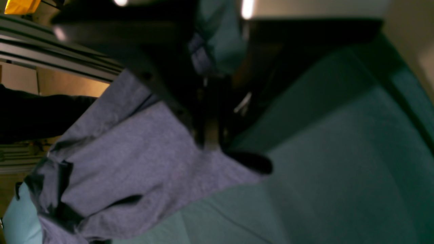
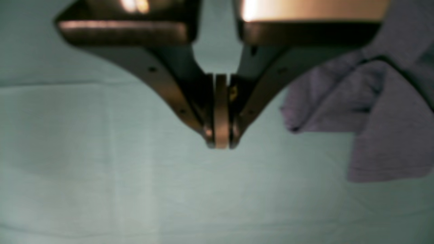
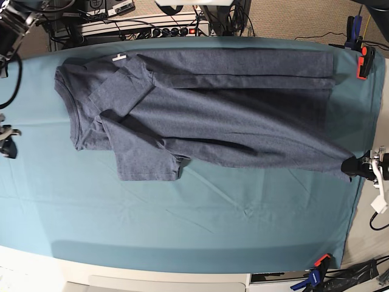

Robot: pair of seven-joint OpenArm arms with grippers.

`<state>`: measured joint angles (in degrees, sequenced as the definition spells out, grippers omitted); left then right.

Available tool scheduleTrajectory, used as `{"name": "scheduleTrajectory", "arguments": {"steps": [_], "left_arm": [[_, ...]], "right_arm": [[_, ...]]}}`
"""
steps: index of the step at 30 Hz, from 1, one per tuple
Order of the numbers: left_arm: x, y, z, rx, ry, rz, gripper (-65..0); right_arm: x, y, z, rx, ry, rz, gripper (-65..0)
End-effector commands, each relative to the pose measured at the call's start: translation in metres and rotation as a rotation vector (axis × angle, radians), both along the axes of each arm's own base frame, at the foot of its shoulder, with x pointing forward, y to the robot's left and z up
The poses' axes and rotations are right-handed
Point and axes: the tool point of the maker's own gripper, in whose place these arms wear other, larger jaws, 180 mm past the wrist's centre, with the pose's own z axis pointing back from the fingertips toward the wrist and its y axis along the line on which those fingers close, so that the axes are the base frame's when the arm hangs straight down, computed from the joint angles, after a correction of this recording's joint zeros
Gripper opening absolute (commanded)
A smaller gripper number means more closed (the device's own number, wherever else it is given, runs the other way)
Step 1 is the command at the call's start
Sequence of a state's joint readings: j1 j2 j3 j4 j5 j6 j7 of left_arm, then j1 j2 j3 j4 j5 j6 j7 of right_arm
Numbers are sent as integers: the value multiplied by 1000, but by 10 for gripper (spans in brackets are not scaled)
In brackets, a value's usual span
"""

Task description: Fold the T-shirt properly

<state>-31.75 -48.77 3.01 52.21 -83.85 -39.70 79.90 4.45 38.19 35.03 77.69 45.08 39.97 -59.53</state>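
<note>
The slate blue-grey T-shirt point(image 3: 219, 115) lies spread lengthwise on the teal table cloth point(image 3: 200, 225), plain side up. Its far long edge is folded over and one sleeve point(image 3: 149, 161) points toward the front. My left gripper point(image 3: 354, 166) is at the right end of the table, shut on the shirt's hem corner. In the left wrist view the jaws point(image 1: 210, 144) pinch the fabric point(image 1: 135, 159), which drapes away to the left. My right gripper point(image 2: 220, 140) is shut and empty above bare cloth, with a sleeve point(image 2: 379, 122) to its right. It shows at the base view's left edge point(image 3: 7, 143).
Orange clamps point(image 3: 364, 61) point(image 3: 322, 260) hold the cloth at the right corners. A power strip and cables point(image 3: 152, 27) run behind the table's far edge. The table's front edge point(image 3: 152, 277) is close to the bottom of the base view.
</note>
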Motion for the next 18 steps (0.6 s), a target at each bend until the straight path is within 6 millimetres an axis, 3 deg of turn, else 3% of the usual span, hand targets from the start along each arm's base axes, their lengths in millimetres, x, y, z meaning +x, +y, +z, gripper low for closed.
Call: {"name": "scheduleTrajectory", "arguments": {"steps": [1,3,4,13,16,18], "left_arm": [[10,8,21,0,-61,16,-650],[10,8,21,-1,-62,16,-650],[10,8,21,-1,-62,16,-650],[10,9,22,-2,-64,18,-650],[10,9,22,-2,-65,18,-650],[10,9,22,-2,-65,18,-650]], "right_arm": [[8,1,17,-10,-51,15,-552],[11,17,2,22,-36,39,-463],[13,27,-5,38,-27,55,-449],[16,120,-70,152,134,257,-439],[10,148,-84,218,183,309,-385],[8,165,-88,277,193,333,-384]]}}
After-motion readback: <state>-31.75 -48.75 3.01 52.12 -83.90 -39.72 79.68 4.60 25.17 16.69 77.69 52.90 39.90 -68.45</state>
